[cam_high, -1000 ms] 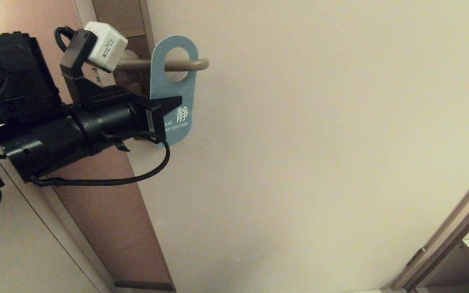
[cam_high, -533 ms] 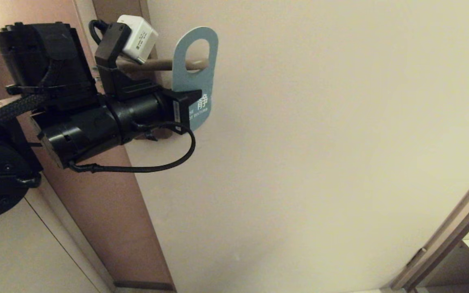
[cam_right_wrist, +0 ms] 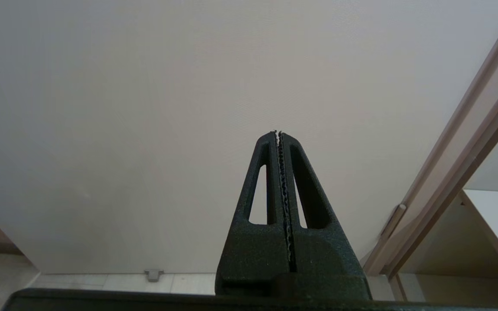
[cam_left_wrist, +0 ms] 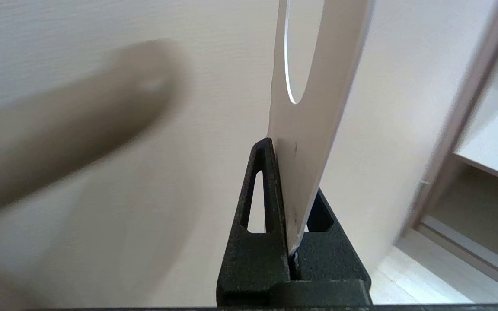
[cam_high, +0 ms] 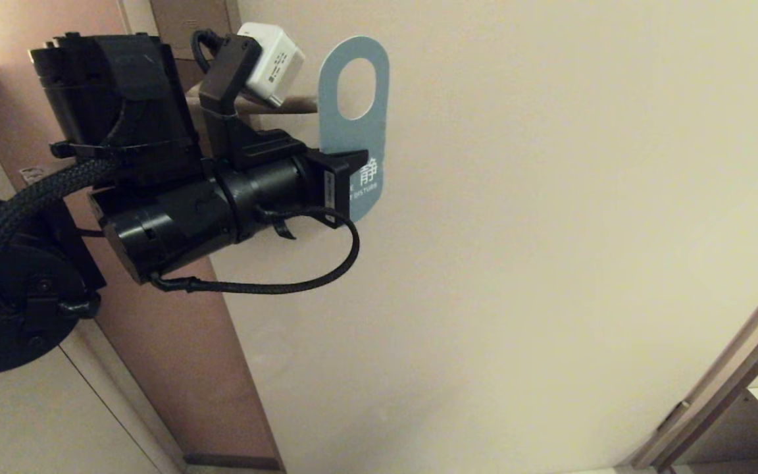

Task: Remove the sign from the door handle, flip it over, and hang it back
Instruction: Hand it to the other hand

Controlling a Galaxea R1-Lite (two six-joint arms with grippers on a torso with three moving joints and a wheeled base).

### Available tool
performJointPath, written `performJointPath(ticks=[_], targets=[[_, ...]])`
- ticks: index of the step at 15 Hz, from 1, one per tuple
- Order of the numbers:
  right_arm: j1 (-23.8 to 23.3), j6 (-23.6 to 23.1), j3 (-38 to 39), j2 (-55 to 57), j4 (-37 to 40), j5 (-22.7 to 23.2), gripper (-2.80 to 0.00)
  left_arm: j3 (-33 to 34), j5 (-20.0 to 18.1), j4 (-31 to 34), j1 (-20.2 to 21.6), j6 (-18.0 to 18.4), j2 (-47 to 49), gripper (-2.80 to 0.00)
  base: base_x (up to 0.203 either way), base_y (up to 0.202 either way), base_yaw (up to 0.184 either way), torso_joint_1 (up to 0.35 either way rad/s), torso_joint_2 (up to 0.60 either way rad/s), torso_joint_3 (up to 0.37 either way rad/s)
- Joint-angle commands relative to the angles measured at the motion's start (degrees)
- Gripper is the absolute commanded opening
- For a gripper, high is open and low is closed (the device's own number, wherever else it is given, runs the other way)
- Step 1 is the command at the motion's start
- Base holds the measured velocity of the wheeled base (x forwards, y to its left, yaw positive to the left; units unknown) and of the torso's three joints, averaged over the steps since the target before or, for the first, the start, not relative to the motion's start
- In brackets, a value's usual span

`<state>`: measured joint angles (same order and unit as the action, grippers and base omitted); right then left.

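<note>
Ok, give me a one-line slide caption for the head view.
Left gripper pinches the teal do-not-disturb sign by its lower part, oval hole clear of the door handle.

We see the teal sign (cam_high: 356, 141) upright, clear of the bronze door handle (cam_high: 290, 103) beside it.

Head downward at door (cam_high: 517, 263) — wrists closer

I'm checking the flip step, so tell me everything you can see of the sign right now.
The sign is a thin flat card with rounded ends and a tall oval hole near the top. Its teal face, with white lettering low down, shows in the head view; the left wrist view shows a pale face. It stands roughly upright beside the door, its hole clear of the handle, pinched at its lower part by the left end effector.
</note>
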<state>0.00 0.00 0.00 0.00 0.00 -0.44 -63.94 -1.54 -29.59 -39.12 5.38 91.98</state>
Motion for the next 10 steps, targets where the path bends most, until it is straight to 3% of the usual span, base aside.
performJointPath(ticks=[1, 7, 10], targets=[[0.00, 0.00, 0.00, 0.00, 0.00, 0.00, -2.80, 0.14, 0.01, -0.10, -2.17, 0.06, -0.48, -2.80, 0.000, 0.000, 0.000, 0.000, 0.00, 0.000], [0.00, 0.00, 0.00, 0.00, 0.00, 0.00, -2.80, 1.13, -1.69, 1.48, -11.48, -0.05, -1.86, -2.80, 0.000, 0.000, 0.000, 0.000, 0.00, 0.000], [0.00, 0.00, 0.00, 0.00, 0.00, 0.00, -2.80, 1.64, -11.51, 2.80, -11.23, -0.65, -3.32, -2.80, 0.000, 0.000, 0.000, 0.000, 0.00, 0.000]])
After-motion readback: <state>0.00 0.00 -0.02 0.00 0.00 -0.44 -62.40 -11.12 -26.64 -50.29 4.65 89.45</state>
